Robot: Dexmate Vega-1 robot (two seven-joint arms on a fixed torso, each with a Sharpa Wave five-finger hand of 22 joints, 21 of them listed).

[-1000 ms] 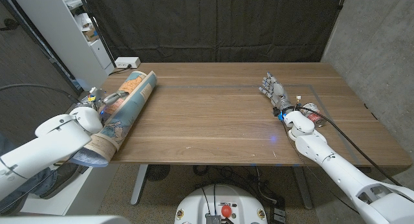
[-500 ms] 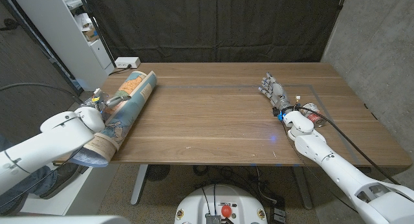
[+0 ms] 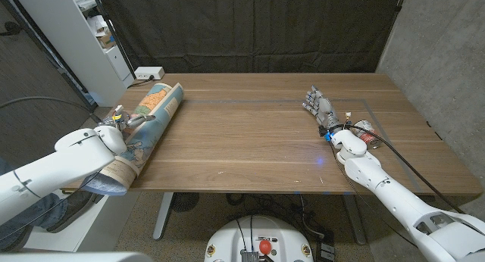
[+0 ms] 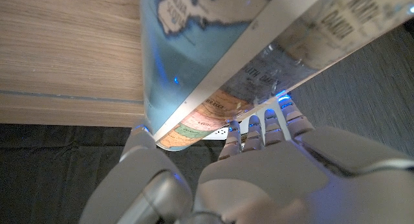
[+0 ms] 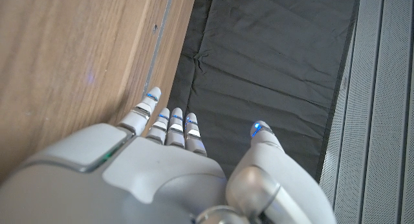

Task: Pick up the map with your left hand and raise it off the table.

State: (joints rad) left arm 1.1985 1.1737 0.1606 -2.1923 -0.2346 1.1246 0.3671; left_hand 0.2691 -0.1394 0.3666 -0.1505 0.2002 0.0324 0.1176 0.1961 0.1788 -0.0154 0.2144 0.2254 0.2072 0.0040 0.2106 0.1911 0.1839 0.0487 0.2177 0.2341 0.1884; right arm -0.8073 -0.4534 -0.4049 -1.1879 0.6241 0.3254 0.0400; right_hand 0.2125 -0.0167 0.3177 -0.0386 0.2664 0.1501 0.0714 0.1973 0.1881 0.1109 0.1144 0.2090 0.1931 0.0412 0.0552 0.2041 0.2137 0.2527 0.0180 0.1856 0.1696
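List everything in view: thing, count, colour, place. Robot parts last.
Rolled printed paper map: one, blue and tan, table's left edge, near end overhanging.
Brown wooden table: one, centre.
White power strip: one, far left corner.
Black curtain: one, behind table.
White shelf unit: one, far left.
Left hand: one, white and grey, open at the map's edge.
Right hand: one, grey, on the table's right, holding nothing.

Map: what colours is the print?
Map: pale blue with orange and tan patches; head view shows it best.
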